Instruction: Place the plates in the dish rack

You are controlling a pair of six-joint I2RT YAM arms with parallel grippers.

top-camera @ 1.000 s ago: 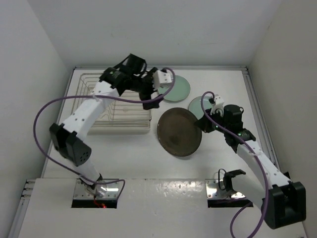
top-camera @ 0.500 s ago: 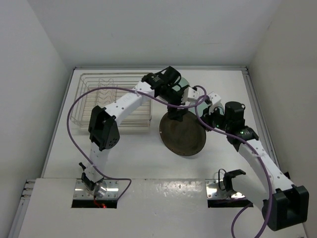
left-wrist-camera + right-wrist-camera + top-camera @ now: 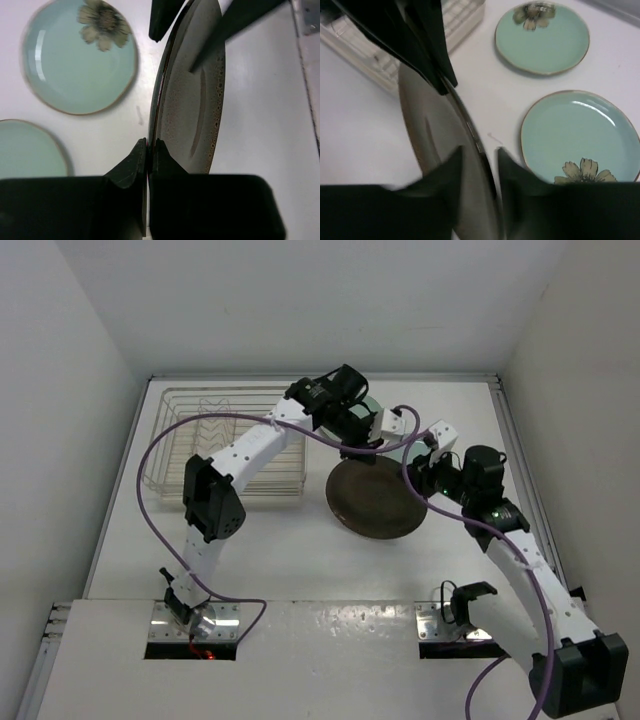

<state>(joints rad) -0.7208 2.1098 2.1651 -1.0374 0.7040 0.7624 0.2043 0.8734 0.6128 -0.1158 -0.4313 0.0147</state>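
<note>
Handover of the brown plate [image 3: 375, 502] looks to be the step in hand. It stands tilted on edge just right of the rack [image 3: 165, 455]. The left gripper [image 3: 149, 146] is clamped on its rim. The right gripper [image 3: 480, 152] straddles the same side of the rim, and I cannot tell whether it pinches. Next, I judge, the right must release and the left carry the plate upright into a rack slot. The wrist views show the mint plates [image 3: 542, 37] flat on the bench [image 3: 260, 550]. In the overhead view the arms mostly hide them.
</note>
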